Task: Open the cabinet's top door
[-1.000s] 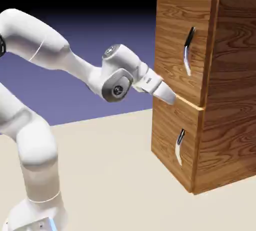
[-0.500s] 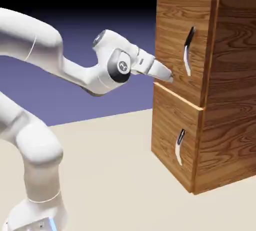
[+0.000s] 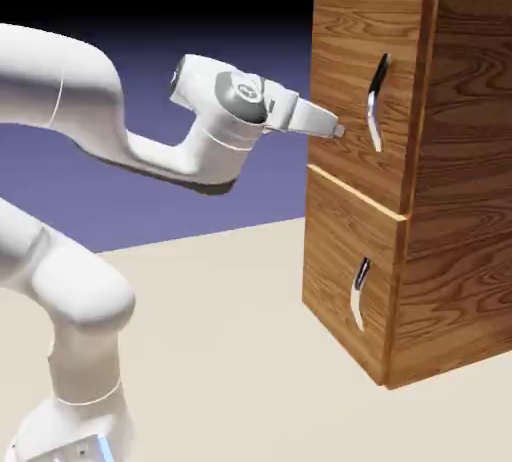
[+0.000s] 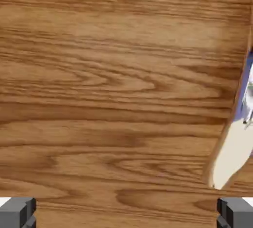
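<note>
Claw [image 3: 338,131] has risen from the door seam, wide open, empty; now beside the top door [image 3: 350,90] handle [image 3: 375,102]; grasp not yet made.

No lived-in room this: it looks like a bare computer-rendered test space. A plain beige surface [image 3: 230,330] fills the lower frame, and behind it a flat backdrop [image 3: 200,40] fades from black at the top to blue-violet. A white robot arm [image 3: 80,150] stands at the left, a glossy wood-grain cabinet [image 3: 450,200] at the right, both too clean and evenly lit.
</note>
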`<state>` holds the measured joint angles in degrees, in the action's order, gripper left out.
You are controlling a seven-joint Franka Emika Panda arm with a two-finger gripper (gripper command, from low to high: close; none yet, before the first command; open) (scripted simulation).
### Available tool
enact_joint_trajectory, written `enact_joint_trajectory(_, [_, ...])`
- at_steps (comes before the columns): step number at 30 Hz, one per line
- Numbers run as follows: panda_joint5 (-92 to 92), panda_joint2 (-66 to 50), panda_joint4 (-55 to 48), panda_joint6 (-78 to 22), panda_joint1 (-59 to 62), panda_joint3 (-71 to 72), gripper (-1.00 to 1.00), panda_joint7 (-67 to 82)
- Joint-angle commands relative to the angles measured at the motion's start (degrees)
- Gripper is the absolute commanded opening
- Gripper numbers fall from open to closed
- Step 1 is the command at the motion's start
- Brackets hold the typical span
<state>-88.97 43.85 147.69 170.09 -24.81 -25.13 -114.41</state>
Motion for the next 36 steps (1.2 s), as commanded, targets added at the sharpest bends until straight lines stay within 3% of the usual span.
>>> enact_joint_trajectory(1, [-2.5, 0.3, -0.4, -0.1, -0.7, -0.7, 0.00, -2.0])
enact_joint_trajectory(23, [-57.2, 7.2, -8.6, -2.5, -15.5, -16.2, 0.00, -46.3])
enact_joint_trajectory(29, [-60.6, 1.3, -15.6, -4.8, -25.3, -22.9, 0.00, -48.9])
enact_joint_trajectory(30, [-60.6, 1.3, -15.6, -4.8, -25.3, -22.9, -1.00, -48.9])
enact_joint_trajectory(36, [-57.2, 0.0, -11.5, -6.7, -14.9, -13.9, -1.00, -51.6])
